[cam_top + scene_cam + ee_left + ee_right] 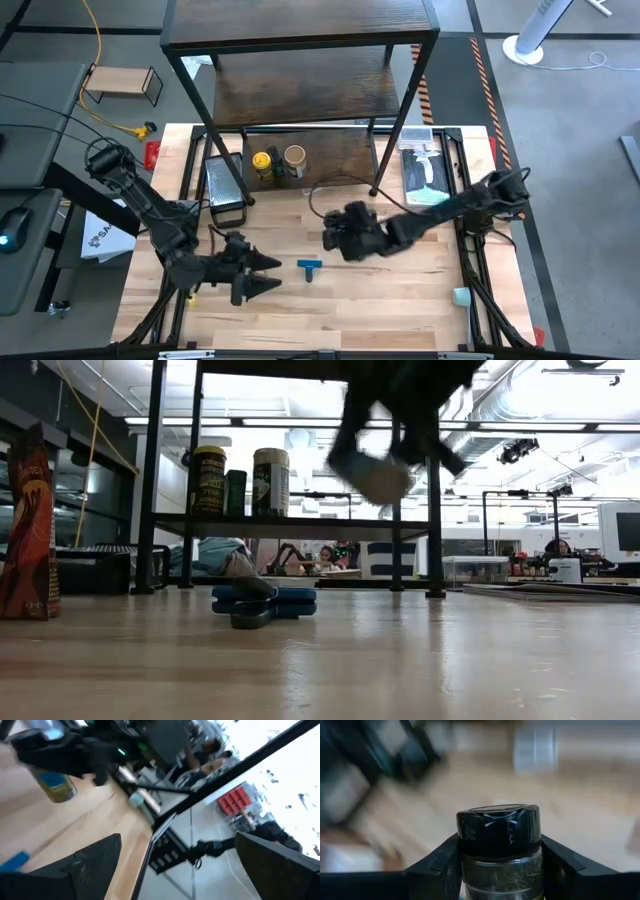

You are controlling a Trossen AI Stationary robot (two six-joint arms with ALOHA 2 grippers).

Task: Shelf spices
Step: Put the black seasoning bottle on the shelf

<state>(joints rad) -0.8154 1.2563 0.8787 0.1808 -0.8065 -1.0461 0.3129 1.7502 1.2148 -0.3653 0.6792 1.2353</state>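
Black-lidded jar sits clamped between the jaws of the right gripper, its glass body showing dried green herbs under the glossy cap; seen from above, that gripper is over the middle of the light-wood counter, just near of the shelf, and in the low view the jar hangs in the air clear of the counter, level with the shelf's lowest board. The shelf is a three-tier unit of dark brown boards in a thin black frame, standing at the far side of the counter. On its lowest board, toward the left, stand the yellow-lidded jar and the tan-lidded jar, with a small dark container between them in the low view. The reddish-brown packet stands upright at the left edge of the low view. A blue T-shaped piece lies flat on the counter, near of the right gripper and between the two arms. The left gripper is at the near left of the counter, its jaws wide apart and holding nothing, pointing toward the blue piece. A black mesh tray lies by the shelf's left legs.
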